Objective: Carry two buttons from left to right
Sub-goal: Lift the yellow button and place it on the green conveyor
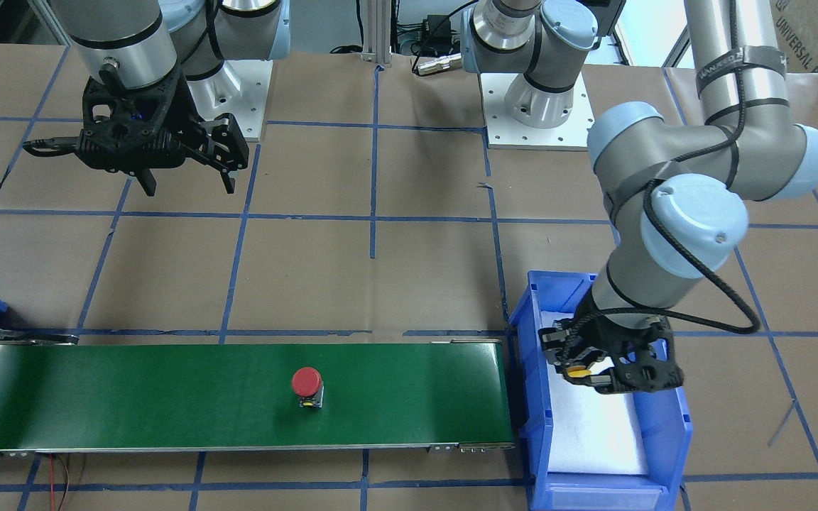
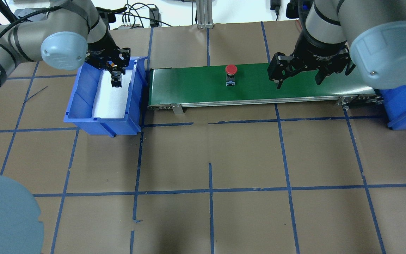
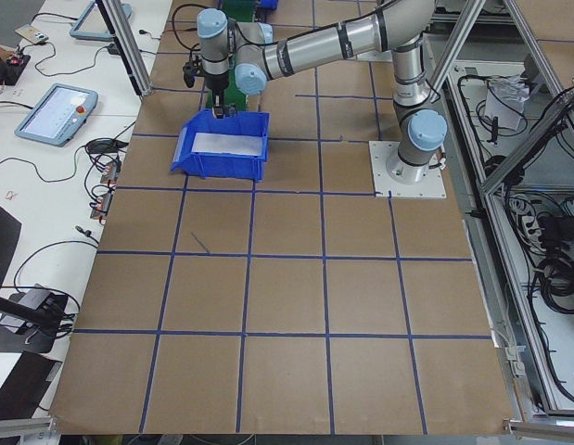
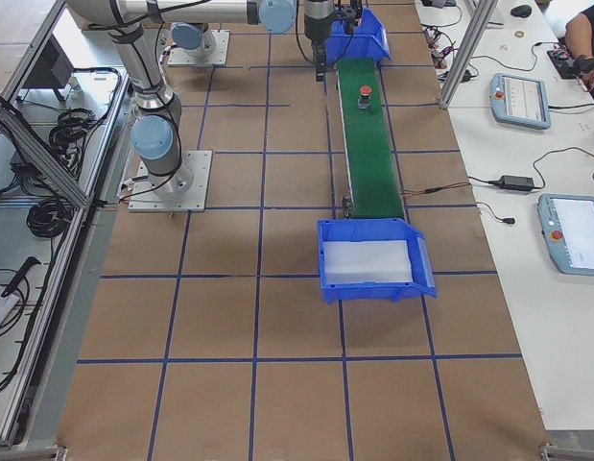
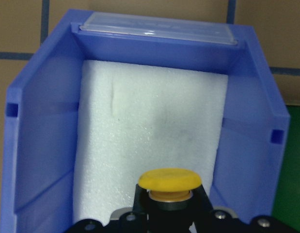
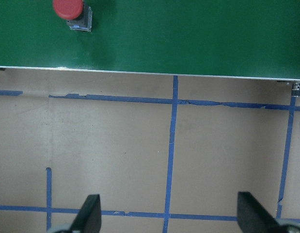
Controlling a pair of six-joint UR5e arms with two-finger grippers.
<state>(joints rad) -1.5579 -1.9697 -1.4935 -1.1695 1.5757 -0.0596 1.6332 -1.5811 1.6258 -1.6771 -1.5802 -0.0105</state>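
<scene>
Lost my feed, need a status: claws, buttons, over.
Left claw shut on yellow button, above blue bin. Right claw open, empty. Red button on green belt. Nothing seen blocking.

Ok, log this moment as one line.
left gripper: shut on yellow-capped push-button, over blue plastic bin | red-capped push-button: on green conveyor belt | right gripper: open, empty

We look steeply down from across the tabletop (image 1: 409, 270), facing the robot's bases (image 1: 533, 121), and again from behind its shoulders; both share the green conveyor (image 1: 167, 397). Two distant end cameras sight along the tabletop. Close wrist views look past the left pincer (image 5: 170, 206) into a blue bin (image 5: 38, 145), past the right pincer (image 6: 170, 216) onto the conveyor's edge.
</scene>
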